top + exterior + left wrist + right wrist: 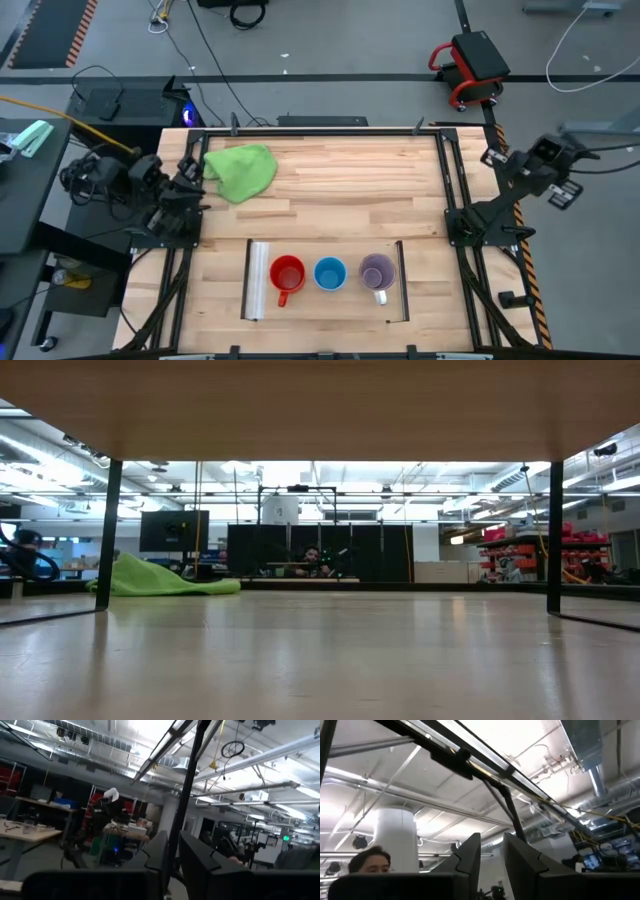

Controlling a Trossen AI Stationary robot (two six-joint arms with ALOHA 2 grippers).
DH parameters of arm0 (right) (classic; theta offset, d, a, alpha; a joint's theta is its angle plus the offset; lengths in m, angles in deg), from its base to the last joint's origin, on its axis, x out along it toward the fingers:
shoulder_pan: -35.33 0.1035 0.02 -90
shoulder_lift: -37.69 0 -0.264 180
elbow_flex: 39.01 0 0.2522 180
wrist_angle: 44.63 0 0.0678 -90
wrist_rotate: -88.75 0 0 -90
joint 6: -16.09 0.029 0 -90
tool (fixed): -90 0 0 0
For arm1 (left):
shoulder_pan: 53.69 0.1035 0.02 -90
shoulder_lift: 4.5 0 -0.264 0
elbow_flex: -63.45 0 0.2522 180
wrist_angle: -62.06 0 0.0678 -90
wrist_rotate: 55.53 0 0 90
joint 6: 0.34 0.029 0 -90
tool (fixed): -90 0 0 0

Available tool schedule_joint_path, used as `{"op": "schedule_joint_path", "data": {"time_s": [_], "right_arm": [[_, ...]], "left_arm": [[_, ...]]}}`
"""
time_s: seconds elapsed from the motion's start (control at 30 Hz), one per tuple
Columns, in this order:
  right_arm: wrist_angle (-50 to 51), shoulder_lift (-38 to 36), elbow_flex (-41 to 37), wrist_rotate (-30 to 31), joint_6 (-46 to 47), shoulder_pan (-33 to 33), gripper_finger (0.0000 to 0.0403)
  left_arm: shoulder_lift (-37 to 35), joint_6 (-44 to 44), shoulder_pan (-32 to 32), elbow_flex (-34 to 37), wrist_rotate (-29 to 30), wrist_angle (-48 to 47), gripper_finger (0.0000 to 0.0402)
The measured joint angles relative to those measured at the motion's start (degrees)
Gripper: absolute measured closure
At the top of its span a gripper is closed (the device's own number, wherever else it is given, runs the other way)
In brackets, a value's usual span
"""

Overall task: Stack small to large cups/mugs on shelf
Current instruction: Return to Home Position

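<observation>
The shelf [325, 305], a light wooden panel, lies near the table's front edge. On it three cups stand upright in a row, apart from one another: a red mug [287, 272] on the left, a light-blue cup [330, 273] in the middle, a purple mug [377, 270] on the right. My left arm [165, 195] is folded back at the table's left edge and my right arm [515, 185] at its right edge, both far from the cups. My left gripper [172, 857] and my right gripper [492, 857] point up into the room, each with a narrow gap and nothing between the fingers.
A crumpled green cloth [240, 170] lies at the table's far left, close to my left arm, and shows in the low view as well [165, 578]. Bare tabletop [350, 190] spreads between the cloth and the shelf. A person shows in the room beyond [370, 860].
</observation>
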Motion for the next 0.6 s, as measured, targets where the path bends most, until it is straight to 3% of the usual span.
{"op": "schedule_joint_path", "data": {"time_s": [0.27, 0.6], "right_arm": [[7.32, -7.1, 0.0, 4.41, -3.0, 0.0, 0.0312], [7.16, -7.19, -0.19, 6.17, -4.9, 0.0, 0.0312]], "left_arm": [[-7.24, 1.07, 0.0, 5.27, 0.0, -0.7, 0.034], [-18.61, 1.29, 0.0, 12.78, 0.05, 0.09, 0.0348]]}}
